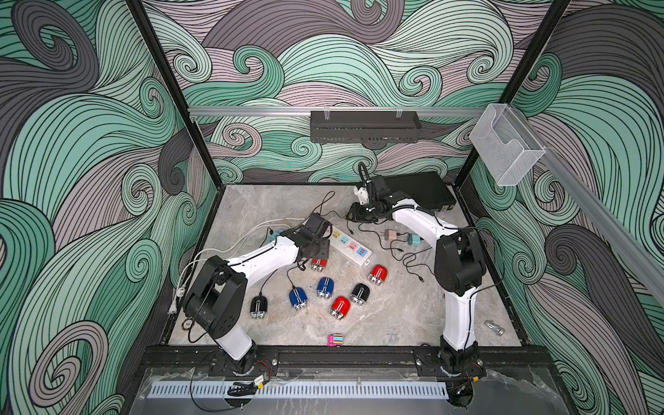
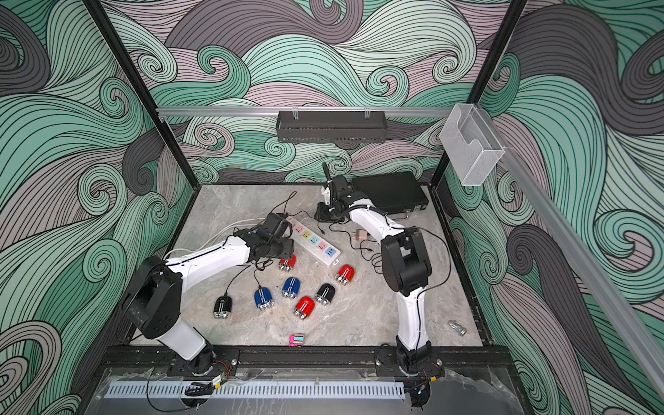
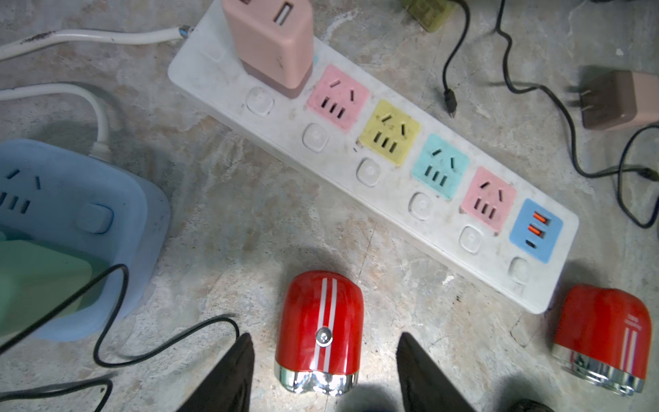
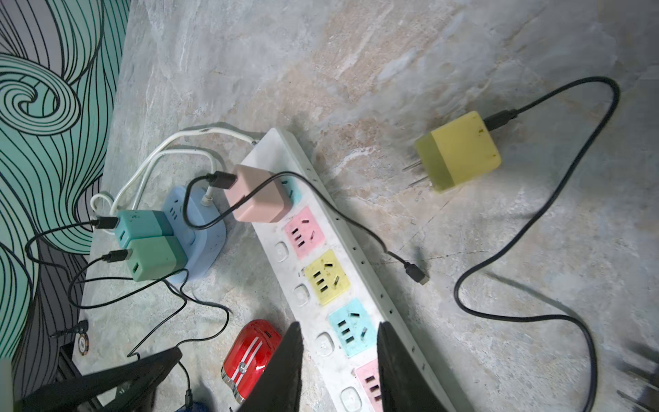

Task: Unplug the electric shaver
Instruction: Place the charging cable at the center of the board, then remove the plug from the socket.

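Note:
A red electric shaver (image 3: 321, 331) with white stripes lies on the stone table beside the white power strip (image 3: 356, 199); no cable shows at its rounded end. My left gripper (image 3: 324, 335) is open and held above it, with the fingers (image 3: 231, 374) not around it. In both top views the same shaver (image 1: 318, 263) (image 2: 287, 262) peeks out under the left gripper (image 1: 316, 251). A black shaver (image 1: 258, 306) and a blue shaver (image 1: 298, 298) each have a black cable attached. My right gripper (image 4: 338, 326) hangs open and empty above the strip (image 4: 274, 149).
A pink charger (image 4: 256, 198) sits in the strip, its cable end lying loose. A blue cube socket (image 4: 192, 221) holds teal and green chargers. A yellow charger (image 4: 458, 151) lies unplugged. Several more shavers (image 1: 340, 306) and loose cables are scattered on the table.

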Action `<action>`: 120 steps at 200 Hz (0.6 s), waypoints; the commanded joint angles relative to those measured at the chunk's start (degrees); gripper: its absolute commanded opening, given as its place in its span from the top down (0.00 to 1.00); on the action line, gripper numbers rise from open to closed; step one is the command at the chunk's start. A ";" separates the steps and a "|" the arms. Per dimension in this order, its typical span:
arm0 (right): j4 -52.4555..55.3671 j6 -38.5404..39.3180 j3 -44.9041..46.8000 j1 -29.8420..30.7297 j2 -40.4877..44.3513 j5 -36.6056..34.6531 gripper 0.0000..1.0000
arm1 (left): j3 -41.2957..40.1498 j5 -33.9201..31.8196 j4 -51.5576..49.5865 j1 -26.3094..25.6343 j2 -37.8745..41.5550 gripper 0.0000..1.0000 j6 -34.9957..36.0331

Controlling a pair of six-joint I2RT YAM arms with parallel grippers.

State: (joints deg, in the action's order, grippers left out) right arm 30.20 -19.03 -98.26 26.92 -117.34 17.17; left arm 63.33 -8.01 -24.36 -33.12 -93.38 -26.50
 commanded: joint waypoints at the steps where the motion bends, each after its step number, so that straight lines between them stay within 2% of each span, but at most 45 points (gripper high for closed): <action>1: 2.21 2.60 -2.72 1.47 0.38 -1.92 0.64 | 1.88 4.03 0.72 3.33 1.40 0.38 -2.86; 73: 8.83 8.39 -13.23 6.54 -5.77 -6.41 0.58 | 2.84 13.11 5.30 11.59 -3.51 0.38 -7.67; 120: 13.20 12.01 -20.89 8.32 -11.54 -7.57 0.56 | 6.14 14.25 5.78 13.62 -8.44 0.41 -8.23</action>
State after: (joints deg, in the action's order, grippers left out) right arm 38.83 -10.41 -115.50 34.72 -125.91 11.11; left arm 66.39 4.32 -19.38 -20.32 -99.42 -33.93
